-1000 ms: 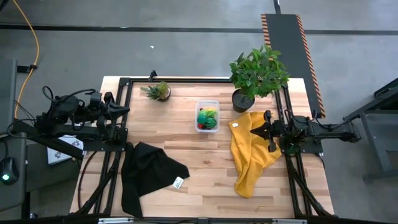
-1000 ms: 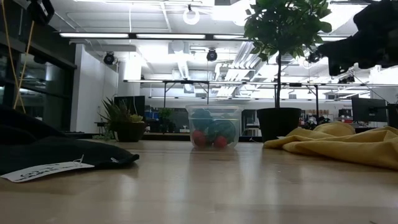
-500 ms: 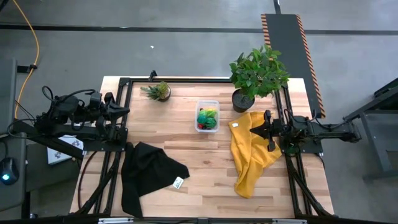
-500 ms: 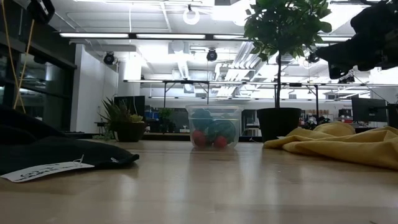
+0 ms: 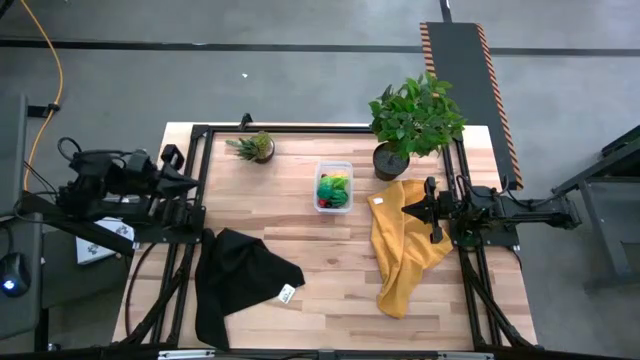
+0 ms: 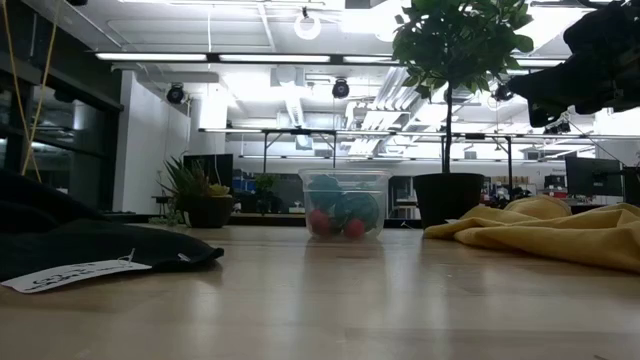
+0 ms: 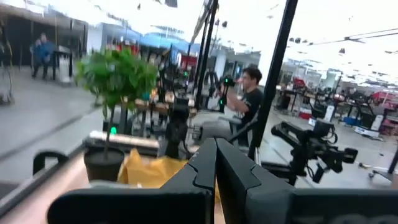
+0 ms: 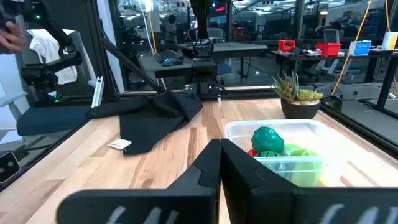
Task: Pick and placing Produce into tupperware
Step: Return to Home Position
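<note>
The clear tupperware (image 5: 333, 186) stands on the table's far middle and holds the produce (image 5: 333, 189): green pieces, a yellow one and small red ones. The low view shows the tupperware (image 6: 342, 203) too, and the right wrist view shows its rim (image 8: 245, 128) with a green piece (image 8: 267, 139) on top. My left gripper (image 5: 192, 180) is shut at the table's left edge, drawn back and raised, with nothing in it. My right gripper (image 5: 405, 211) is shut, level, above the yellow cloth at the right, pointing at the tupperware. Neither touches anything.
A yellow cloth (image 5: 405, 245) lies at the right and a black cloth (image 5: 240, 275) with a white tag (image 5: 287, 294) at the near left. A small potted plant (image 5: 255, 147) and a big one (image 5: 412, 120) stand along the far edge. A person (image 7: 249, 99) is in the room beyond.
My left gripper has risen and tipped upward at the table's left edge, rolling a little, and has left the top of the low view. It stays shut. The tupperware, the produce and both cloths lie as before.
</note>
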Motion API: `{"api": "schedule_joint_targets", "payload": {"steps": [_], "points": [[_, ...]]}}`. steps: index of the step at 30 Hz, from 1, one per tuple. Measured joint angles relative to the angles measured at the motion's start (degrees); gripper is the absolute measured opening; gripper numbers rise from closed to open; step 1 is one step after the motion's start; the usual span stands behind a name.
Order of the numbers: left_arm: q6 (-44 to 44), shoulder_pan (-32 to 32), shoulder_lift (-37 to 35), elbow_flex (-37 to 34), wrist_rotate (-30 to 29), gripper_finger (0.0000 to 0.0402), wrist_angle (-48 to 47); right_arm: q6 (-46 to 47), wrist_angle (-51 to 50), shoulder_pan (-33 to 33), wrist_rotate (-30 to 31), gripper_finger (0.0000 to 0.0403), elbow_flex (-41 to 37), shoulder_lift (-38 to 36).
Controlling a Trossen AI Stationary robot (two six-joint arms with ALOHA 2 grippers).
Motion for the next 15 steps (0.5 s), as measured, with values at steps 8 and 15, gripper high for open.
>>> {"api": "schedule_joint_targets", "payload": {"steps": [8, 15], "points": [[5.8, 0.0, -5.1, -0.1, 0.1, 0.0, 2.1, 0.0, 0.0, 0.0, 0.0, 0.0, 0.0, 0.0], [7.8, 0.0, -5.0, -3.6, 3.5, 0.0, 2.9, 0.0, 0.0, 0.0, 0.0, 0.0, 0.0, 0.0]]}}
